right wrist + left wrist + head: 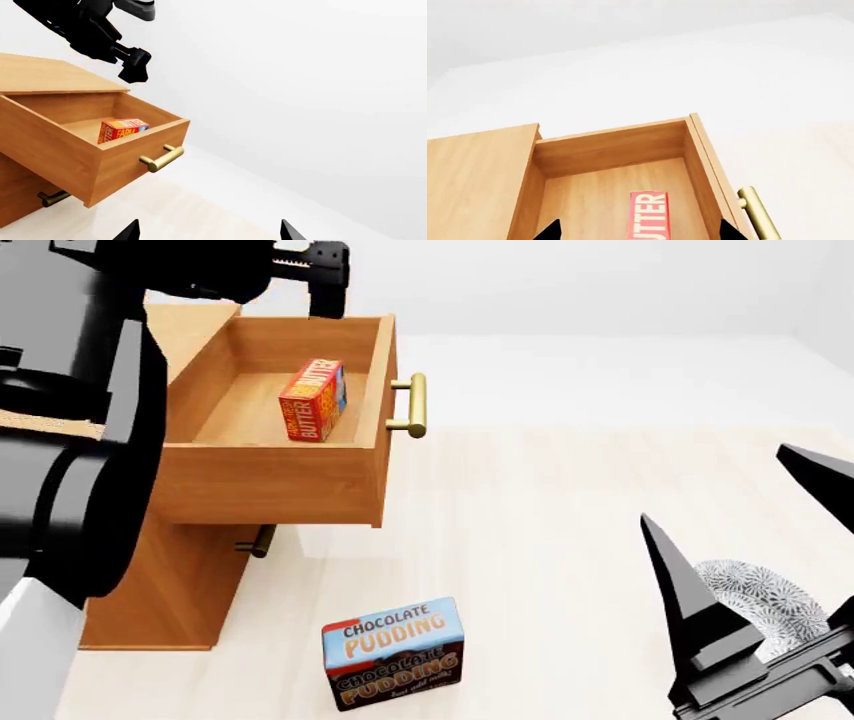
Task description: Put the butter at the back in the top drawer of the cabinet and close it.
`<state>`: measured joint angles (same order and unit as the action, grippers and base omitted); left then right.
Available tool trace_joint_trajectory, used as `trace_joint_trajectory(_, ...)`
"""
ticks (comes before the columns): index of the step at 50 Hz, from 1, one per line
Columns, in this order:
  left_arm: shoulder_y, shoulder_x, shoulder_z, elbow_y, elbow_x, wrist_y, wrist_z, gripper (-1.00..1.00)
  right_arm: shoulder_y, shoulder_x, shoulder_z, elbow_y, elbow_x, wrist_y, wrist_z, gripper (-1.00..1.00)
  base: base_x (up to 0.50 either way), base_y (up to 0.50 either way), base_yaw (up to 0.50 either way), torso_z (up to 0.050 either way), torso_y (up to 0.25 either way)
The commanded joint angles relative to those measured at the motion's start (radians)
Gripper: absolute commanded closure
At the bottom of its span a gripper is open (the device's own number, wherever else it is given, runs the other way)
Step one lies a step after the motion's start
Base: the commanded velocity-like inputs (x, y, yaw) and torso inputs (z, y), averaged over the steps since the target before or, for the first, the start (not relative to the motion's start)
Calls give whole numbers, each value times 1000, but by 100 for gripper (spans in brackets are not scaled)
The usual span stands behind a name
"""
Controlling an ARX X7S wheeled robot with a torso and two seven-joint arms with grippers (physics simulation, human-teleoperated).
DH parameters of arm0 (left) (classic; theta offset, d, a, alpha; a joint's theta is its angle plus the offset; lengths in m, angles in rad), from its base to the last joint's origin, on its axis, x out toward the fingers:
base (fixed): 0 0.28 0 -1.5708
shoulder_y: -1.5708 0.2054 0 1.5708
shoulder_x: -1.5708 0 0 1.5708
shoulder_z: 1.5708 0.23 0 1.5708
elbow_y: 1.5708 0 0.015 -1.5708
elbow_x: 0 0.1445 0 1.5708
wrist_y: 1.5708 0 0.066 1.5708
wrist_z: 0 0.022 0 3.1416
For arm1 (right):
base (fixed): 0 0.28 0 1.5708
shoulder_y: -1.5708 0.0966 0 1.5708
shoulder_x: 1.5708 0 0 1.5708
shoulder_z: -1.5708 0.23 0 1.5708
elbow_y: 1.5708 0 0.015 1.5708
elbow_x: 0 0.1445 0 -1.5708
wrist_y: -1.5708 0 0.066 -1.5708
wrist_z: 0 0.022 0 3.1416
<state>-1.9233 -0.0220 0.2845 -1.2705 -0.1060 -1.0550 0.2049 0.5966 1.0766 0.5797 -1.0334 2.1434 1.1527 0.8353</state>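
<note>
The butter (312, 401), an orange-red box, stands on edge on the floor of the top drawer (267, 485), which is pulled far out of the cabinet (160, 600). My left gripper (320, 275) hangs open and empty above the box. In the left wrist view the butter (648, 215) lies below and between the spread tips of the left gripper (640, 234). My right gripper (747, 540) is open and empty, low at the right, away from the cabinet. The right wrist view shows the drawer (60, 150), the butter (123, 130) and the brass handle (162, 158).
The chocolate pudding box (394, 652) lies on the pale floor in front of the cabinet. A lower drawer's handle (256, 540) shows under the open drawer. A grey patterned round thing (761, 600) sits behind my right gripper.
</note>
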Motion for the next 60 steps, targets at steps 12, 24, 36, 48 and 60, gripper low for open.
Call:
trace_joint_trajectory(12, 85, 21, 364, 433, -670, -214, -604, -100, 46, -3, 32, -4, 138, 21, 115, -100, 0, 0, 0, 0, 0)
trace_joint_trajectory(24, 56, 22, 917, 493, -1308, 50, -892, -100, 31, -34, 93, 9, 177, 76, 133, -100, 0, 0, 0, 0, 0)
trace_joint_trajectory(36, 82, 22, 1293, 740, -1619, 299, -1134, -100, 8, -54, 146, 17, 210, 120, 144, -100, 0, 0, 0, 0, 0)
trace_joint_trajectory(48, 157, 22, 1295, 871, -1601, 310, -1163, -100, 1, -54, 172, 23, 238, 135, 155, -100, 0, 0, 0, 0, 0)
trace_joint_trajectory(60, 215, 22, 1291, 929, -1546, 277, -1216, -100, -19, -70, 225, 34, 268, 168, 165, -100, 0, 0, 0, 0, 0)
